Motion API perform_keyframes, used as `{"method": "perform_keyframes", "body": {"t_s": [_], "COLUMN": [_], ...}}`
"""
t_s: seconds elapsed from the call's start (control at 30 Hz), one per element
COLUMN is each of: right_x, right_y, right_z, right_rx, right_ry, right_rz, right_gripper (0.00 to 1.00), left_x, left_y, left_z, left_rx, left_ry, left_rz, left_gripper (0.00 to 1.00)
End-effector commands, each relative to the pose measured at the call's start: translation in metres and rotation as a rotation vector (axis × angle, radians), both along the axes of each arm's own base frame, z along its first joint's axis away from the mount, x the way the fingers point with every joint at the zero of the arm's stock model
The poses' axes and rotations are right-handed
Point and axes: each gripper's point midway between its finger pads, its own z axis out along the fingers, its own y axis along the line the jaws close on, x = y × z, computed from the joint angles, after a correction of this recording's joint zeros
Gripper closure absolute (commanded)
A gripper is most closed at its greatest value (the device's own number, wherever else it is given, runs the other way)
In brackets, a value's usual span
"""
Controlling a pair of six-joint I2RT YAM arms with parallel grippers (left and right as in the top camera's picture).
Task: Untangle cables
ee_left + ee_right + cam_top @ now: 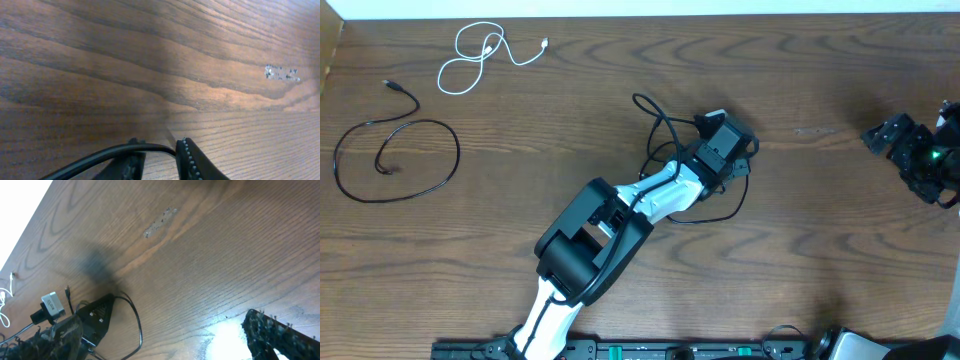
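A white cable lies looped at the far left of the table. A black cable lies in a loose ring below it. A second black cable loops around and under my left gripper at the table's middle. In the left wrist view this cable runs across the gap between the two fingers of the left gripper, which are apart with bare table showing between them. My right gripper is open and empty at the far right; the right wrist view shows its fingers wide apart above the wood, with the same black cable ahead of them.
The table is dark wood with a pale scuff mark between the two arms. The left arm's white and black body stretches from the front edge to the middle. A dark rail runs along the front edge.
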Motion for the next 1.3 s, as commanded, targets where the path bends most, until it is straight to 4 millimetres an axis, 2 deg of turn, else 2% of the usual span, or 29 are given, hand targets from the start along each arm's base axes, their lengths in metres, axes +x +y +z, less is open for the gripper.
{"method": "perform_keyframes", "body": {"t_s": [0.0, 0.07, 0.13, 0.23, 0.33, 0.4, 0.47, 0.5, 0.53, 0.57, 0.6, 0.63, 0.7, 0.73, 0.8, 0.87, 1.0, 1.1, 1.13, 1.27], "right_x": [0.003, 0.003, 0.003, 0.003, 0.003, 0.003, 0.003, 0.003, 0.003, 0.003, 0.003, 0.003, 0.003, 0.003, 0.003, 0.003, 0.003, 0.003, 0.003, 0.003], "right_y": [0.001, 0.001, 0.001, 0.001, 0.001, 0.001, 0.001, 0.001, 0.001, 0.001, 0.001, 0.001, 0.001, 0.001, 0.001, 0.001, 0.001, 0.001, 0.001, 0.001], "right_z": [0.006, 0.006, 0.006, 0.006, 0.006, 0.006, 0.006, 0.006, 0.006, 0.006, 0.006, 0.006, 0.006, 0.006, 0.006, 0.006, 0.006, 0.006, 0.006, 0.006], "right_rx": [0.007, 0.007, 0.007, 0.007, 0.007, 0.007, 0.007, 0.007, 0.007, 0.007, 0.007, 0.007, 0.007, 0.007, 0.007, 0.007, 0.007, 0.007, 0.007, 0.007], "right_ry": [-0.015, -0.015, -0.015, -0.015, -0.015, -0.015, -0.015, -0.015, -0.015, -0.015, -0.015, -0.015, -0.015, -0.015, -0.015, -0.015, -0.015, -0.015, -0.015, -0.015], "right_rz": [-0.001, -0.001, -0.001, -0.001, -0.001, -0.001, -0.001, -0.001, -0.001, -0.001, -0.001, -0.001, -0.001, -0.001, -0.001, -0.001, -0.001, -0.001, -0.001, -0.001], "right_gripper": [0.01, 0.01, 0.01, 0.01, 0.01, 0.01, 0.01, 0.01, 0.01, 0.01, 0.01, 0.01, 0.01, 0.01, 0.01, 0.01, 0.01, 0.01, 0.01, 0.01], "left_x": [0.007, 0.01, 0.01, 0.006, 0.004, 0.004, 0.004, 0.005, 0.007, 0.007, 0.007, 0.008, 0.01, 0.01, 0.007, 0.0, -0.015, -0.018, -0.02, -0.022], "left_y": [0.01, 0.013, 0.014, 0.011, 0.013, 0.02, 0.024, 0.025, 0.027, 0.028, 0.027, 0.027, 0.025, 0.025, 0.027, 0.025, 0.006, 0.002, 0.001, 0.004], "left_z": [-0.01, -0.01, -0.011, -0.001, 0.033, 0.079, 0.112, 0.119, 0.121, 0.119, 0.113, 0.104, 0.089, 0.083, 0.056, 0.039, 0.039, 0.04, 0.039, 0.026], "left_rx": [0.025, 0.027, 0.029, 0.027, 0.022, 0.022, -0.005, -0.013, -0.006, -0.002, 0.005, 0.027, 0.12, 0.154, 0.274, 0.275, 0.149, 0.127, 0.126, 0.016], "left_ry": [0.001, 0.001, 0.004, -0.005, -0.042, -0.114, -0.163, -0.177, -0.186, -0.185, -0.176, -0.171, -0.226, -0.243, -0.268, -0.22, -0.142, -0.129, -0.125, 0.042], "left_rz": [0.023, 0.027, 0.03, -0.022, -0.068, -0.106, -0.107, -0.102, -0.091, -0.09, -0.091, -0.105, -0.219, -0.26, -0.399, -0.427, -0.395, -0.372, -0.371, -0.146], "left_gripper": [0.75, 0.8, 0.92, 0.93, 0.93, 0.93, 0.93, 0.92, 0.87, 0.6, 0.46, 0.37, 0.27, 0.26, 0.22, 0.22, 0.22, 0.22, 0.27, 0.28]}}
